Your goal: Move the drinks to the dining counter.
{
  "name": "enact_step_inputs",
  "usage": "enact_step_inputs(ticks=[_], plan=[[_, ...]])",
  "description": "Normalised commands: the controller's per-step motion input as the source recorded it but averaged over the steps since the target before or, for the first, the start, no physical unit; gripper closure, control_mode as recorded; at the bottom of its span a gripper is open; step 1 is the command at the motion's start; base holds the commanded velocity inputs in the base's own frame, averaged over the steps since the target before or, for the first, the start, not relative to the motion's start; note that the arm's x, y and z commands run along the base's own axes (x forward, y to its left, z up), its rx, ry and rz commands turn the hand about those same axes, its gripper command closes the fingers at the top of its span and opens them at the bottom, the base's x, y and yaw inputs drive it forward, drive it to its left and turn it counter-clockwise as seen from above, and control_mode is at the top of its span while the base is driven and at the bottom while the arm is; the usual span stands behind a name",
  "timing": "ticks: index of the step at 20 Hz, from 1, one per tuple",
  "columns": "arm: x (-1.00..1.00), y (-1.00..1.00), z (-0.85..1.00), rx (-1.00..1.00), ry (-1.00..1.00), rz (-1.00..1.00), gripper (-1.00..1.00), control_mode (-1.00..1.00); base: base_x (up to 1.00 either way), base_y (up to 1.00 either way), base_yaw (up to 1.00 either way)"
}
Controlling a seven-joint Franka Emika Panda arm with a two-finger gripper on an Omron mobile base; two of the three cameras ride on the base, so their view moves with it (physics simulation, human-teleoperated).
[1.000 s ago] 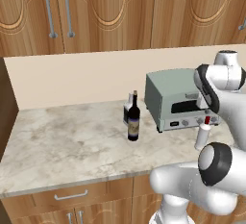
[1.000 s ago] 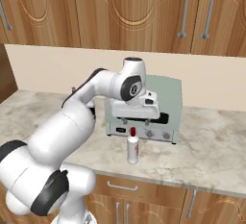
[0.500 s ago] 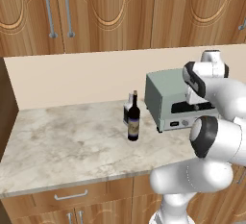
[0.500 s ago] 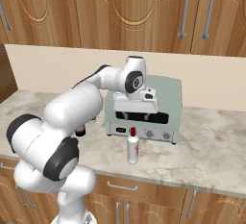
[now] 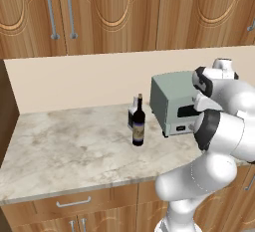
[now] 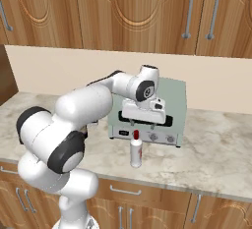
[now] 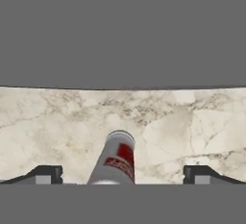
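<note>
On the marble worktop (image 5: pixel 64 151), going from the left, the tall dark wine bottle (image 5: pixel 138 124) with its pale label stands upright near the middle of the slab, in the left base view. Just behind it, touching or nearly so, is the short clear bottle (image 5: pixel 132 115), mostly hidden by the wine bottle. To their right sits a pale green toaster oven (image 5: pixel 172 101) against the back wall, under the wooden cabinets (image 5: pixel 124 12).

In the right base view the small white bottle with red cap (image 6: pixel 136 149) stands upright on the worktop just in front of the oven, near the counter's front edge. The gripper (image 6: pixel 142 116) hangs above it, in front of the oven's door, pointing down.

In the hand view the white bottle (image 7: pixel 115 160) rises between the two dark fingertips (image 7: pixel 45 174), a little left of the midpoint, with clear space on both sides. The pincer stands wide open, holding nothing, and its tips do not touch the bottle.
</note>
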Motion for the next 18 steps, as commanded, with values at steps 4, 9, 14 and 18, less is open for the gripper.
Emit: enact_step_inputs(ticks=[4,9,14,18], plan=[[-0.07,-0.02,-0.01,0.00,0.00,-0.01,-1.00,-1.00,0.00,0.00,0.00],[-0.12,0.00,-0.06,0.00,0.00,0.00,-1.00,-1.00,0.00,0.00,0.00],[-0.23,0.00,-0.18,0.00,0.01,0.00,-1.00,-1.00,0.00,0.00,0.00],[0.00,0.05,-0.32,0.00,0.10,0.00,-1.00,-1.00,0.00,0.00,0.00]])
